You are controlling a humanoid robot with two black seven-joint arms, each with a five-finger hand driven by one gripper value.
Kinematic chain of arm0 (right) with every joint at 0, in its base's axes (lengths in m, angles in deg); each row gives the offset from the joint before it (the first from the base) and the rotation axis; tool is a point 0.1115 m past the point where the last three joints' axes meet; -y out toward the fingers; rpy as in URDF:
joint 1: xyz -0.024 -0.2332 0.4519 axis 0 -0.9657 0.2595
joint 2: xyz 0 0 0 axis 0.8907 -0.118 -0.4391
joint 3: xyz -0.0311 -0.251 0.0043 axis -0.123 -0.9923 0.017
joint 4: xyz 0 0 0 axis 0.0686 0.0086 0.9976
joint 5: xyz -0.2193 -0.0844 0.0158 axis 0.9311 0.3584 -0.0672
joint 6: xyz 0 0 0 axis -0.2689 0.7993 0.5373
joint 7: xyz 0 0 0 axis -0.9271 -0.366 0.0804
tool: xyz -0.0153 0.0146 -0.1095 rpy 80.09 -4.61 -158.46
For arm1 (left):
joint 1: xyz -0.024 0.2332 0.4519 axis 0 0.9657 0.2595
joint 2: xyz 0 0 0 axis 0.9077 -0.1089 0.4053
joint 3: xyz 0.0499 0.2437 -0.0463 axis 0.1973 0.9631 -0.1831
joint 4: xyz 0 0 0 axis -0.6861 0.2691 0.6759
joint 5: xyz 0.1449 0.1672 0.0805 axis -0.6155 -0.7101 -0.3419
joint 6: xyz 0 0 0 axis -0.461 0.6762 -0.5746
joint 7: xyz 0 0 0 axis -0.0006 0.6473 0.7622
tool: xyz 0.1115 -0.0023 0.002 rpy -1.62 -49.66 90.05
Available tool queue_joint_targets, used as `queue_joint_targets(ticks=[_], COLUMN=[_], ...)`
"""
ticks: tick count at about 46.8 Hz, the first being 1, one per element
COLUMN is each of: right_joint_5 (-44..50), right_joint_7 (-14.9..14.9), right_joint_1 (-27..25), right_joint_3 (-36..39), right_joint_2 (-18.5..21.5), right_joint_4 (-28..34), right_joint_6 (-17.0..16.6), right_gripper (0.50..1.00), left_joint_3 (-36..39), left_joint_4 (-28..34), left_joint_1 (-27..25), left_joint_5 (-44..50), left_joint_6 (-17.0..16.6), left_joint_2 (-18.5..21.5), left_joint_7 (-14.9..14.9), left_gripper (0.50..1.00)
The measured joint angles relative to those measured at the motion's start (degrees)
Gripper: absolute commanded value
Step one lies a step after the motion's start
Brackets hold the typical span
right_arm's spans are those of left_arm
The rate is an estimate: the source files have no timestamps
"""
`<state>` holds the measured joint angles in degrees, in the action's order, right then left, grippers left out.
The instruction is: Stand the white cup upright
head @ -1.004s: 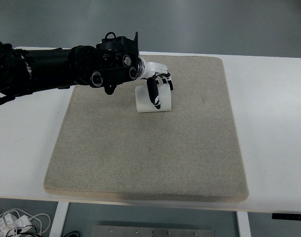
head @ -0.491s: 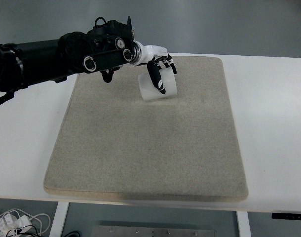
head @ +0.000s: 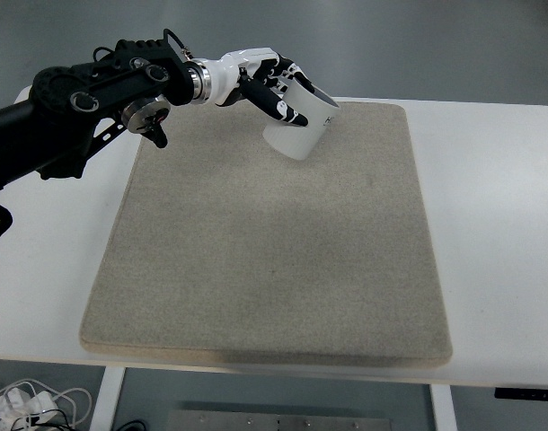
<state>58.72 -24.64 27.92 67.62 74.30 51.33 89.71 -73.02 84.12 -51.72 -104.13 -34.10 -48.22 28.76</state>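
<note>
Since the earlier frame your left hand point(head: 267, 83) has raised the cup point(head: 301, 124) toward upper centre, fingers clasped round it. Cup hangs tilted, mouth up-right, base toward the mat point(head: 256, 287).

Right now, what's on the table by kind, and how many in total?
White cup: 1, tilted, held in the left robot hand
Beige mat: 1
Total: 2 things on the white table.
</note>
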Motion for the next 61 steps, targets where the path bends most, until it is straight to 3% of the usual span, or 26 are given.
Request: queue_joint_targets(ticks=[15, 30, 37, 42, 61], right_joint_5=[0.0, 0.0, 0.0, 0.0, 0.0], right_joint_7=[0.0, 0.0, 0.0, 0.0, -0.01], right_joint_1=[0.0, 0.0, 0.0, 0.01, 0.0], right_joint_3=[0.0, 0.0, 0.0, 0.0, 0.0], right_joint_2=[0.0, 0.0, 0.0, 0.0, 0.0], right_joint_4=[-0.01, 0.0, 0.0, 0.0, 0.0], right_joint_6=[0.0, 0.0, 0.0, 0.0, 0.0], right_gripper=[0.952, 0.952, 0.952, 0.952, 0.952], left_joint_3=[-8.77, -9.71, -12.11, -12.76, -11.75], left_joint_4=[-0.03, -5.05, -7.36, -8.52, -13.05], left_joint_1=[7.44, 11.82, 14.06, 14.91, 18.66], left_joint_5=[-0.64, -0.11, -0.08, -0.29, -1.96], left_joint_6=[0.62, 0.28, 0.33, 0.41, -1.7], left_joint_2=[1.04, 0.25, 0.07, -0.01, -4.8], left_joint_7=[-12.55, -28.63, -33.02, -34.65, -34.74], left_gripper=[0.5, 0.5, 0.5, 0.5, 0.5])
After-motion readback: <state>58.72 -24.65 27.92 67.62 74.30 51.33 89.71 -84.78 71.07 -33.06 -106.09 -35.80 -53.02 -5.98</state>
